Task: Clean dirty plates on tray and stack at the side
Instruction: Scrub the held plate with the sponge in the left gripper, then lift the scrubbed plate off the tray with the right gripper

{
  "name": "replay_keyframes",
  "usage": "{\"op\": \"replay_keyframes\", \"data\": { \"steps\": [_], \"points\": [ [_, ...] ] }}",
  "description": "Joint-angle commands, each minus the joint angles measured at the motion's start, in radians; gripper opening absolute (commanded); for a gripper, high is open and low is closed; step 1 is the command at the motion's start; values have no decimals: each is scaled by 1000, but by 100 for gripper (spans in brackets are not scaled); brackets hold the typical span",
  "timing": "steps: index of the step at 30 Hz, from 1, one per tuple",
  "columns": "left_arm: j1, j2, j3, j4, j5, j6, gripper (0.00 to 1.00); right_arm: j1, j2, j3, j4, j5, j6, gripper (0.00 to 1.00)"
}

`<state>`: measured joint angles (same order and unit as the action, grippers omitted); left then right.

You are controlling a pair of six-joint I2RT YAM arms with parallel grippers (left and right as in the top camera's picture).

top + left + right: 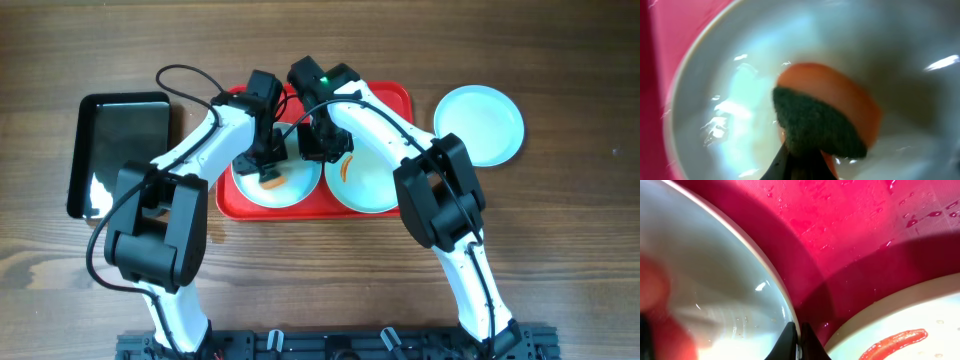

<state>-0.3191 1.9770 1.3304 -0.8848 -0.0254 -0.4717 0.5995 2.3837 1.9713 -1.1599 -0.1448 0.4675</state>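
The left fingers point(799, 162) are clamped on a sponge point(822, 125), orange with a dark green scouring face. It presses into the wet left plate point(700, 80). The right fingers point(800, 341) are closed together on that plate's rim. This plate sits in the left half of the red tray point(850, 240). The right plate point(920, 315), in the tray's right half, bears an orange-red smear point(896, 341). A third plate point(480, 122) lies on the counter point(560, 260) just off the tray's right end, and a black tray point(120, 150) lies off its left end.
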Motion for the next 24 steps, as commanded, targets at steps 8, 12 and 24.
{"op": "replay_keyframes", "data": {
  "steps": [8, 12, 24],
  "points": [
    [-2, 31, 5, -179, -674, 23, 4, -2, -16, -13, -5, 65, 8, 4],
    [-3, -4, 51, -220, -735, -80, 4, -2, -16, -13, -5, 92, 34, 4],
    [10, -329, 122, -234, -247, -124, 4, -2, -121, 13, 15, 95, 46, 4]
  ]
}}
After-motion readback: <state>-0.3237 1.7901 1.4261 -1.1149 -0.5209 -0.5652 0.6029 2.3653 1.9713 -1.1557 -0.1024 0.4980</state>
